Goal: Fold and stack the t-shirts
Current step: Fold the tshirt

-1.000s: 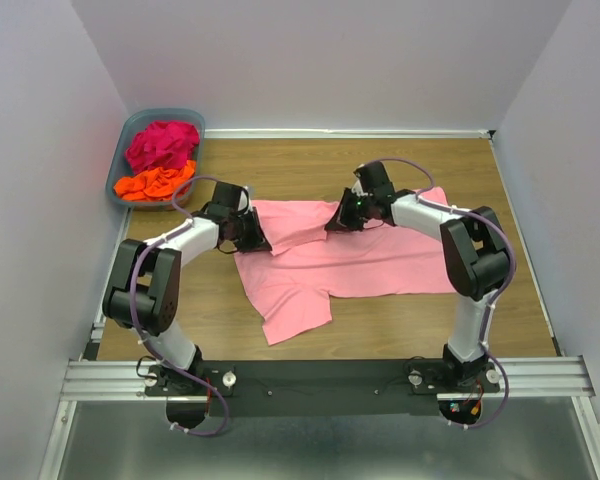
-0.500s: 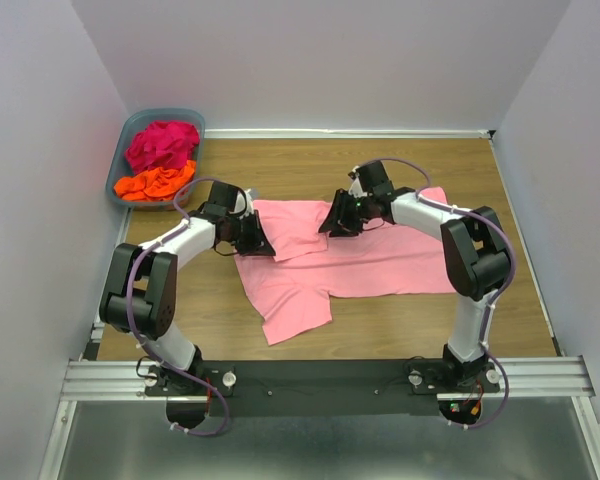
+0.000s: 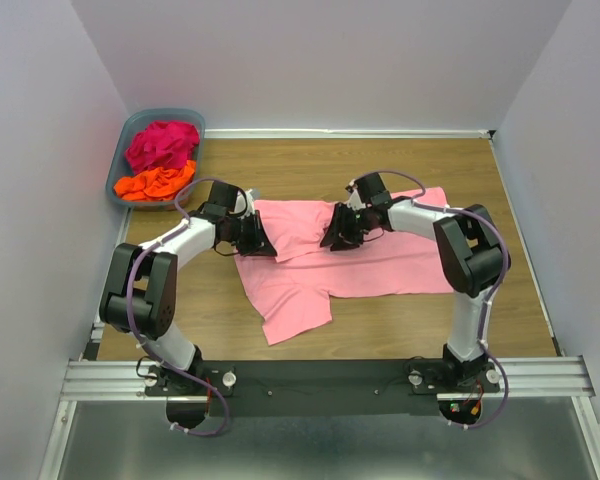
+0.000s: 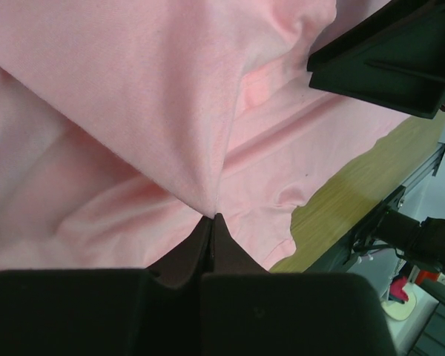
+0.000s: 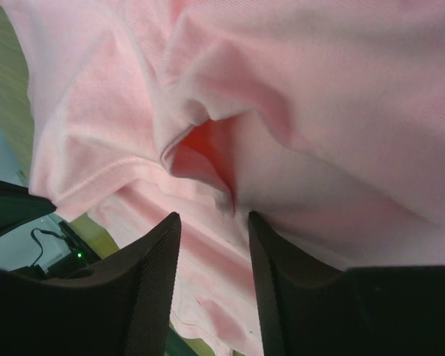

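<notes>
My left gripper (image 4: 211, 222) is closed tight, with a peak of the pink shirt (image 3: 370, 262) pinched between its tips. The cloth rises from that pinch in a taut ridge. My right gripper (image 5: 213, 220) has its fingers parted to a middling width. A rumpled fold of the same shirt lies just past them, and I judge nothing is clamped there, though the close view leaves it a little unsure whether the cloth brushes a finger.

The pink shirt lies spread across the middle of the table (image 3: 380, 165), its long side running left to right. A flap at its far left part is turned over onto the body, and both my grippers sit at that flap, left one at its left edge, right one at its right. One sleeve pokes out toward the near edge.

As I read it, the task is only begun. This first shirt has one partial fold and is far from a neat packet: the sleeve needs tucking in, and the body wants at least one more fold. The magenta shirt (image 3: 162, 143) and the orange shirt (image 3: 155, 183) sit crumpled in the basket (image 3: 165, 113) at the far left corner, not yet taken out. No stack exists so far; two whole shirts and most of this one remain.
</notes>
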Robot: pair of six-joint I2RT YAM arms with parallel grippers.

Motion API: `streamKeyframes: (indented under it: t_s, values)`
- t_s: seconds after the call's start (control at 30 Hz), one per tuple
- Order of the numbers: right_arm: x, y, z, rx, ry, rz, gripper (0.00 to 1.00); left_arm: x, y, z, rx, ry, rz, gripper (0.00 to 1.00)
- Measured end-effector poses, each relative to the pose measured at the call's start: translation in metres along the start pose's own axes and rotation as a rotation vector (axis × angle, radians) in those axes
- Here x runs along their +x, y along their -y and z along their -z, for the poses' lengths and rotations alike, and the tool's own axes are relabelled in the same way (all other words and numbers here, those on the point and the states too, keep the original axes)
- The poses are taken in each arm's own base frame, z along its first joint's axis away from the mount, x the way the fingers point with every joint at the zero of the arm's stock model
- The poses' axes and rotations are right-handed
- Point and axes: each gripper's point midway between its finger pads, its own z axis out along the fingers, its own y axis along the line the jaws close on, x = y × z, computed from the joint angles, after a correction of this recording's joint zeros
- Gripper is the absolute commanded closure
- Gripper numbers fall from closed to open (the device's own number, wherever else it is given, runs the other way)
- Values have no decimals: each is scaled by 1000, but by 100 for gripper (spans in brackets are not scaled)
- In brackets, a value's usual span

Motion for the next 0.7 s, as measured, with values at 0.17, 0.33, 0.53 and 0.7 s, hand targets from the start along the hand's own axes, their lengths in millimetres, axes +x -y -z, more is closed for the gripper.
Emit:
streamKeyframes:
  t_s: [0.17,0.33,0.53,0.7]
  values:
    - [1,-2,-5,-27,-9,7,55,0,0,0,0,0,0,100]
    - [0,-3,-7,-42,-8,14,60,0,0,0,1,1,-1,100]
    - [0,-4,-9,-48,-8,19,61,-1,0,0,1,3,-2,100]
    - [-1,-5,-8,-45,-2,21,60,-1,0,0,1,3,-2,100]
